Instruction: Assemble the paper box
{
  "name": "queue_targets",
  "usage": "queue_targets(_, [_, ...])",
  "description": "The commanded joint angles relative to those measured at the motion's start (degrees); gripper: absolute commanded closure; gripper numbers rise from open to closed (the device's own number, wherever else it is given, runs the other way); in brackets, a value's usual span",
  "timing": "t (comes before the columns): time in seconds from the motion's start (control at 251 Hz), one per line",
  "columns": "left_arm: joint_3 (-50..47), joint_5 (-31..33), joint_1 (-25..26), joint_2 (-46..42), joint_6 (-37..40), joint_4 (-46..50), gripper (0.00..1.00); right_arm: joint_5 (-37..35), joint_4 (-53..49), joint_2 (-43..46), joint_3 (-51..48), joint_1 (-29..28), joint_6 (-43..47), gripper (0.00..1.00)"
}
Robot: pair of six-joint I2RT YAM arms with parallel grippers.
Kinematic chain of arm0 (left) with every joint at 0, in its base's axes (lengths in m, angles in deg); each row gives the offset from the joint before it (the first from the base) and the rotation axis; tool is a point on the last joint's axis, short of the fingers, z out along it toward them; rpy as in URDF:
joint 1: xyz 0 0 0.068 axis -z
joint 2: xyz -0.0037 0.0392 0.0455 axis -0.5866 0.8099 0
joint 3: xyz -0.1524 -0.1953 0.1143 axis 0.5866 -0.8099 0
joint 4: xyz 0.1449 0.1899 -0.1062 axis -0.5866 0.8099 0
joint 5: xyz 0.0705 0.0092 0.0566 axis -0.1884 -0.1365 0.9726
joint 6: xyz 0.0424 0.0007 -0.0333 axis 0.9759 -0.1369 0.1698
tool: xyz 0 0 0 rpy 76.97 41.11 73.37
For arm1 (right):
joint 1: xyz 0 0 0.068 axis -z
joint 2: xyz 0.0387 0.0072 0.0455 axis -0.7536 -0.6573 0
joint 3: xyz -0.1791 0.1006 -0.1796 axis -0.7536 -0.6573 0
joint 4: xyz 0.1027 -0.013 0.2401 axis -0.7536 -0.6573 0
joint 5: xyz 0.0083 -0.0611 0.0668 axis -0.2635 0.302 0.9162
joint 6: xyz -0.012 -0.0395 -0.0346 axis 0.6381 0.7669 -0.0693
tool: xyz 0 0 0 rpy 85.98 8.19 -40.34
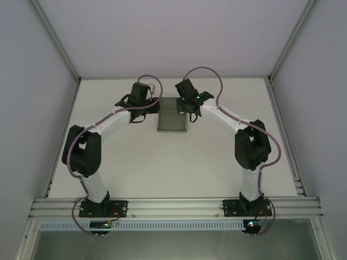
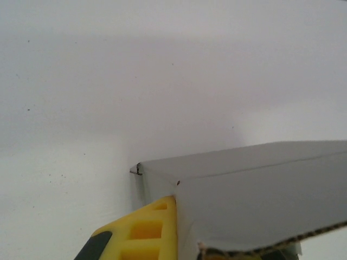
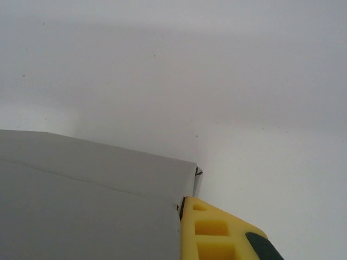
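The paper box is plain grey cardboard and lies mid-table toward the back. Both grippers meet its far end. My left gripper is at the far left corner, my right gripper at the far right corner. In the left wrist view one yellow finger presses against the box's side wall; the cardboard hides the other finger. The left gripper looks shut on that wall. The right wrist view mirrors this: a yellow finger lies against the box, and the right gripper is shut on its wall.
The white table runs out to grey enclosure walls on the left, right and back. An aluminium rail carrying both arm bases lines the near edge. Purple cables loop above the wrists.
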Motion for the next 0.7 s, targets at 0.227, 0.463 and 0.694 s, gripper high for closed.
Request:
queue_targets(0.227, [2.4,-4.0,5.5,2.2,-0.4,-5.7,1.0,5.6,18.2,-0.4,-5.8,-2.4,-7.5,0.93])
queue_targets(0.463, [1.7,-2.1,6.7,2.9,0.6,-5.1,1.0,3.4,21.6,-0.9,-8.0,-2.5,-9.6,0.92])
queue_targets(0.694, [-1.6,-2.0,7.3,2.3,0.4,-6.1,1.0,0.9,25.3,-1.1,-11.1,-3.8,-7.7,0.95])
